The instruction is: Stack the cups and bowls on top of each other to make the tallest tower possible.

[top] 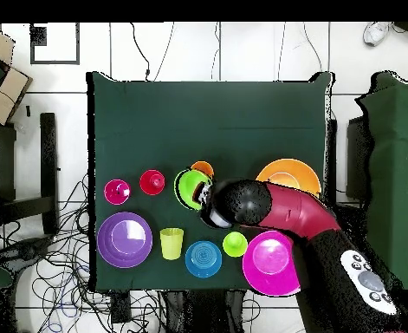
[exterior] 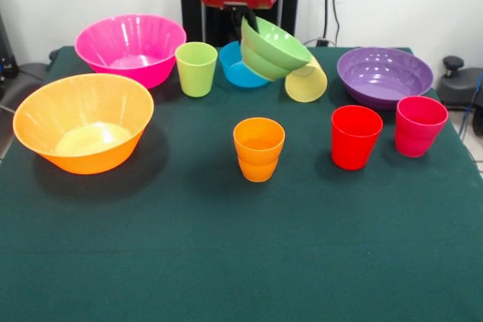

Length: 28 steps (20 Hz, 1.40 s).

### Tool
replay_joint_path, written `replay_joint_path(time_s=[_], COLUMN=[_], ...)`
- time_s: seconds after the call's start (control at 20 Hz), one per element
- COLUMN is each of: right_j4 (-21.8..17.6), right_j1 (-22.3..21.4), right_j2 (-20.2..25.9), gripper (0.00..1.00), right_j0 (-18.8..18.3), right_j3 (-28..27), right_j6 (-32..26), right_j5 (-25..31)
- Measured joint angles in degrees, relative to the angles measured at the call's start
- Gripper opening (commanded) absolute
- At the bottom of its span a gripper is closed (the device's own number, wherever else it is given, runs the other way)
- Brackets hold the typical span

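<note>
Note that the fingers (exterior: pixel 246 22) grip the light green bowl (exterior: pixel 273 49) by its rim, tilted and lifted off the table (exterior: pixel 241 262). The orange ribbed cup (exterior: pixel 259 148) stands upright nearer the camera, below the bowl. Level the bowl before lowering.

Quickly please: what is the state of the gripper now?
Gripper: closed on the rim of the small light green bowl, holding it tilted above the table.
</note>
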Motion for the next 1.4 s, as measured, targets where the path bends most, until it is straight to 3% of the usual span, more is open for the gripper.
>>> replay_joint_path(time_s=[1.4], right_j4=[0.0], right_j1=[7.7], right_j2=[1.7], gripper=[0.0], right_j0=[-0.4], right_j3=[-6.0], right_j6=[0.0], right_j5=[-2.6])
